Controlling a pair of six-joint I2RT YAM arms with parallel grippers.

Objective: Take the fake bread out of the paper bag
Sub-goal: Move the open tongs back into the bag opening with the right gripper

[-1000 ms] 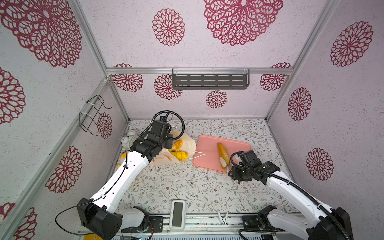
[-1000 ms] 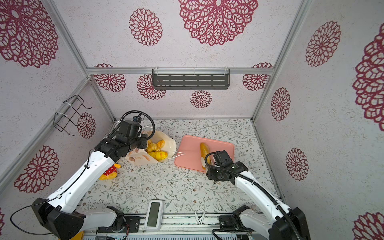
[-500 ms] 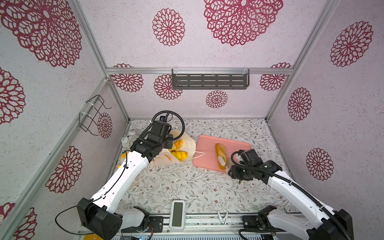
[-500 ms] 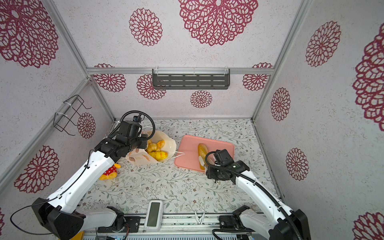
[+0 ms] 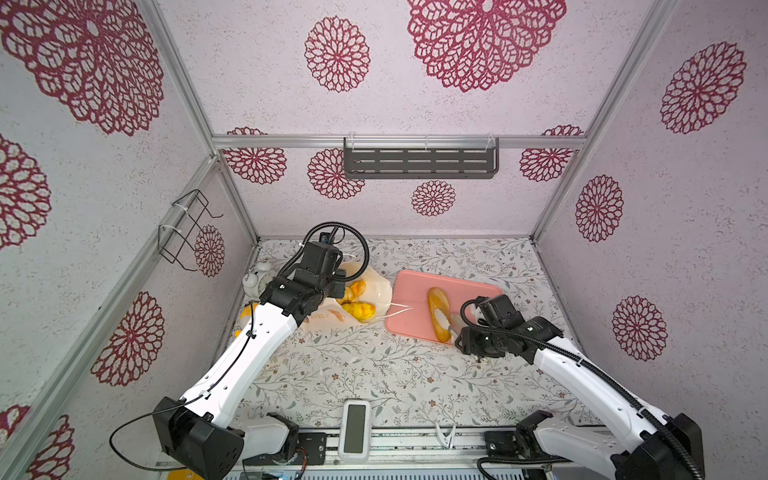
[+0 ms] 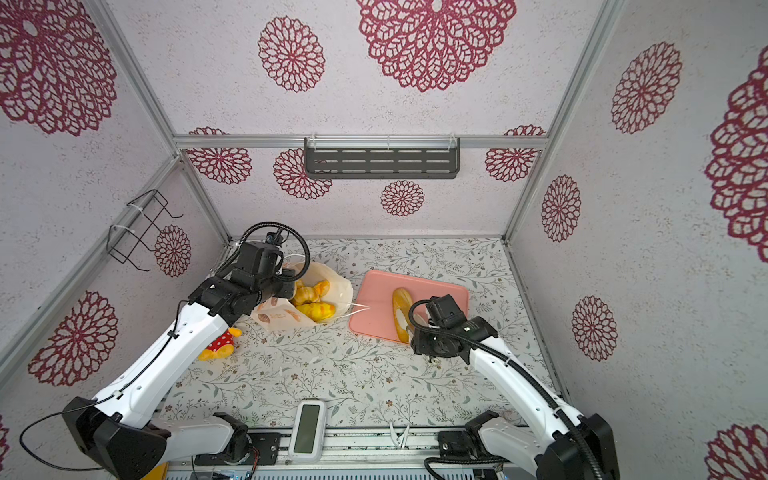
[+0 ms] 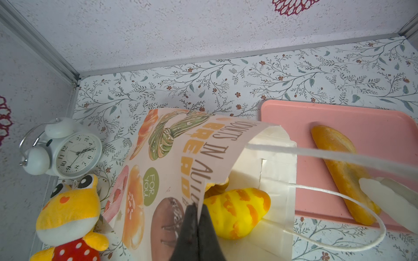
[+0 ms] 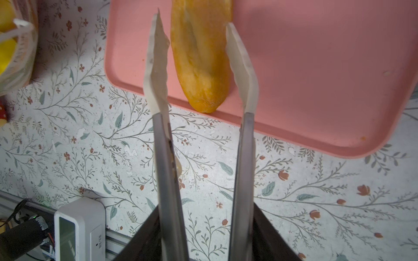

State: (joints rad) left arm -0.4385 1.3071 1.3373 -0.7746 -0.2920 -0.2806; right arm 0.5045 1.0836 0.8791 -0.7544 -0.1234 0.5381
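The paper bag lies tipped on the floor at the left, its mouth facing the pink tray. My left gripper is shut on the bag's printed upper edge, holding the mouth up. Yellow-orange fake bread shows inside. A long baguette lies on the tray. My right gripper is half open, holding the handles of white-tipped tongs. The tong tips stand apart on either side of the baguette's near end.
A white alarm clock and a yellow plush toy with a red spotted part sit by the left wall behind the bag. A white device and a small clip lie at the front edge.
The tongs have spread apart and let go of the baguette, which now rests on the tray. The left arm has not moved.
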